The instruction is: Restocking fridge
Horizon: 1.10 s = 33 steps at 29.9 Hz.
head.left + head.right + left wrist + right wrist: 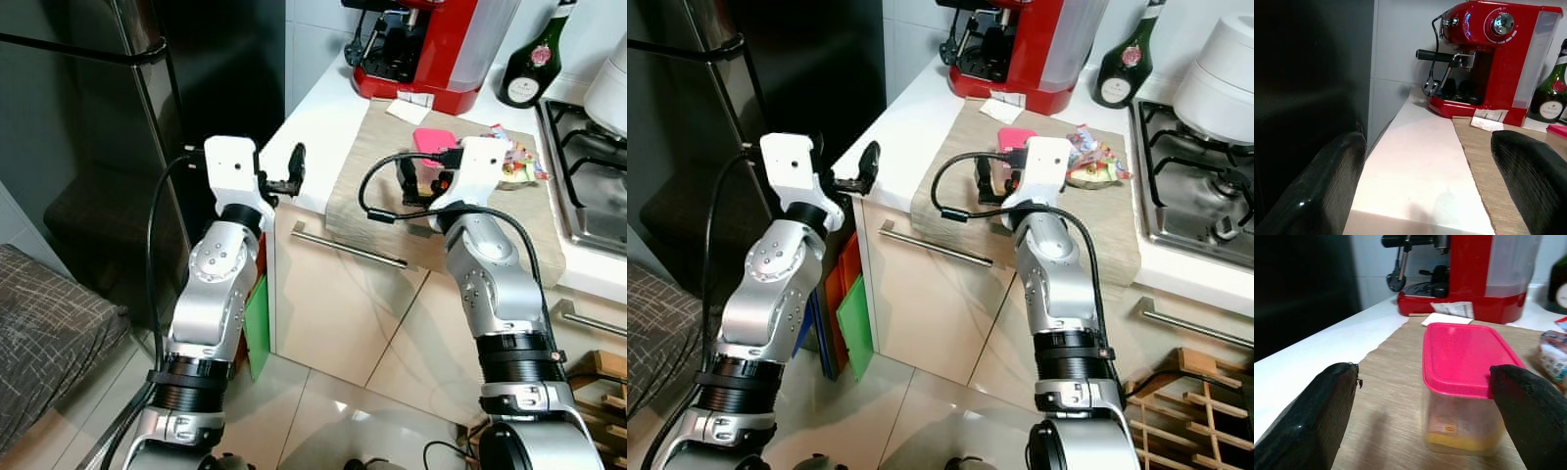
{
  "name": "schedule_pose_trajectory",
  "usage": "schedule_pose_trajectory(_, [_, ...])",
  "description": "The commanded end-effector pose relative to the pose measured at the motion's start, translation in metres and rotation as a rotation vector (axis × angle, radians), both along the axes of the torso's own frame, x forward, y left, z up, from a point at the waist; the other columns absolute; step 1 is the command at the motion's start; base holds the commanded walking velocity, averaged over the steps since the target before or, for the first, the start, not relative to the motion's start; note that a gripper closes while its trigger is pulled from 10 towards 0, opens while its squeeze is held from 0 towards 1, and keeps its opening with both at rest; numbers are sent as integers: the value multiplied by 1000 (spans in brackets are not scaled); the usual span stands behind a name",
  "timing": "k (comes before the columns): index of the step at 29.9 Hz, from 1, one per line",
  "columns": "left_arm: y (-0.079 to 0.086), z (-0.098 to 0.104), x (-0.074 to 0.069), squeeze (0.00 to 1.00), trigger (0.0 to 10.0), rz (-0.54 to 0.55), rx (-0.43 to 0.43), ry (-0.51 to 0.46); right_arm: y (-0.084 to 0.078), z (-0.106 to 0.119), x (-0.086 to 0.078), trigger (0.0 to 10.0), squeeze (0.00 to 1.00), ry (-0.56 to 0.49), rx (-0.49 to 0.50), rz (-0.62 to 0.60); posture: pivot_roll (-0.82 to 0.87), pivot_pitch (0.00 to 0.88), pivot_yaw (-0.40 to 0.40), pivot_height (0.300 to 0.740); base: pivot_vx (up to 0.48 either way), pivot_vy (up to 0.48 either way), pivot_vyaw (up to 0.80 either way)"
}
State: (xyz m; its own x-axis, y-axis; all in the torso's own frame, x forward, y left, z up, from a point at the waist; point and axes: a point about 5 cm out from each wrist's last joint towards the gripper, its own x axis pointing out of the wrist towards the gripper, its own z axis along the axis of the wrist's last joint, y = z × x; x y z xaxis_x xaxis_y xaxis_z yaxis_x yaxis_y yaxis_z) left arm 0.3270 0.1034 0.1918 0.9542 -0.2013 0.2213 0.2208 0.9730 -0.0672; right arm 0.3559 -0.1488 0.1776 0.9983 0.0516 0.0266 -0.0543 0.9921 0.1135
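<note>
A clear container with a pink lid [1462, 357] and yellow contents stands upright on a beige mat [367, 201] on the white counter. My right gripper [421, 182] hovers just short of it, open; the container [431, 142] lies ahead of the tips, closer to one finger, untouched. At the counter's left corner my left gripper [289, 174] is open and holds nothing, right beside the black fridge [108, 127], whose door is closed with a dark bar handle [147, 44].
A red coffee machine [431, 49] and a green bottle [534, 64] stand at the back of the counter. Snack packets [521, 162] lie right of the container, then a gas hob [588, 171]. Below are cabinet fronts with a steel handle [348, 250].
</note>
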Motion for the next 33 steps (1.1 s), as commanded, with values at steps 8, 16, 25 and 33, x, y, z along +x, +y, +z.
schedule_pose_trajectory(8, [-4, 5, -1, 0, 10000, -36, 7, -10, 10, -1, 6, 10000, 0, 35, 9, -1, 38, 0, -14, 740, 0, 0, 0])
schedule_pose_trajectory(16, [-4, 6, -1, 0, 10000, -40, 9, -8, 15, 3, 8, 10000, 0, 23, 25, 6, 38, 0, -12, 740, 0, 0, 0])
schedule_pose_trajectory(25, [-4, 5, -2, 0, 10000, -36, 7, -3, 17, 32, 0, 10000, 0, -129, -35, 11, 38, 0, -16, 740, 0, 0, 0])
schedule_pose_trajectory(33, [-5, 5, -1, 0, 10000, -40, 6, -2, 5, 62, -7, 10000, 0, -277, -13, -24, 30, 0, -14, 740, 0, 0, 0])
